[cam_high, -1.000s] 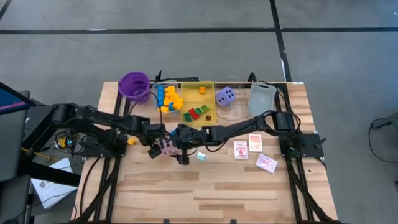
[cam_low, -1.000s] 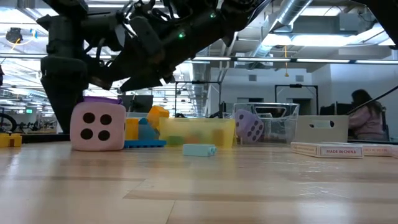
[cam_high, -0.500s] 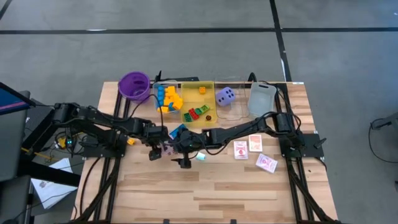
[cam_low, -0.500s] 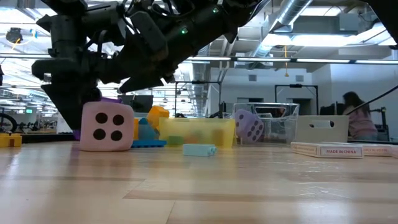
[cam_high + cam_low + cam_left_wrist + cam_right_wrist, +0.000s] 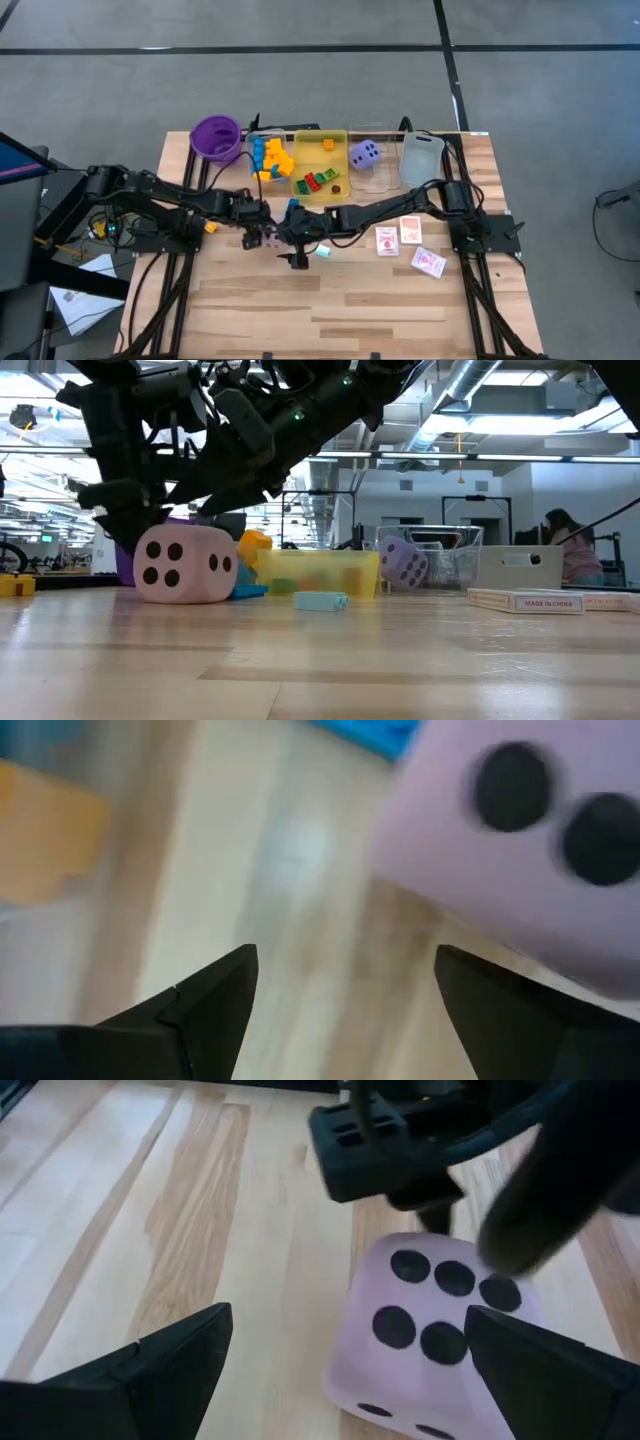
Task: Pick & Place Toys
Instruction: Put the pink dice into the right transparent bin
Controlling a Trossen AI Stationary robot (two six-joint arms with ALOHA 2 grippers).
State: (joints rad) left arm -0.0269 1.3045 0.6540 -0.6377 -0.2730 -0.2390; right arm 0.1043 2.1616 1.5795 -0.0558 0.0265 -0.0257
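The pink die sits on the table between my two grippers, slightly tilted. My left gripper is open just left of it and points steeply down. The die lies beyond one of its fingers, not between them. My right gripper comes in from the right, open, slanting down. Its fingers stand above and to the right of the die without touching it. A light blue block lies on the table nearby. The purple die rests in the clear tray. My left gripper has one finger against the pink die's upper edge, coming from above and from the table's left. The die is outside the open fingers, pushed rather than pinched. It rests on the table, tipped a little.
The yellow tray with several blocks, a clear tray and the grey tray line the far edge. The purple cup stands at the far left. Red-patterned cards lie to the right, and a pile of blocks beside the yellow tray.
My left gripper has rolled and tipped at the wrist while moving a little across the table. The pink die has slid a little toward the table's right and turned about, so a second face now shows in the low view.
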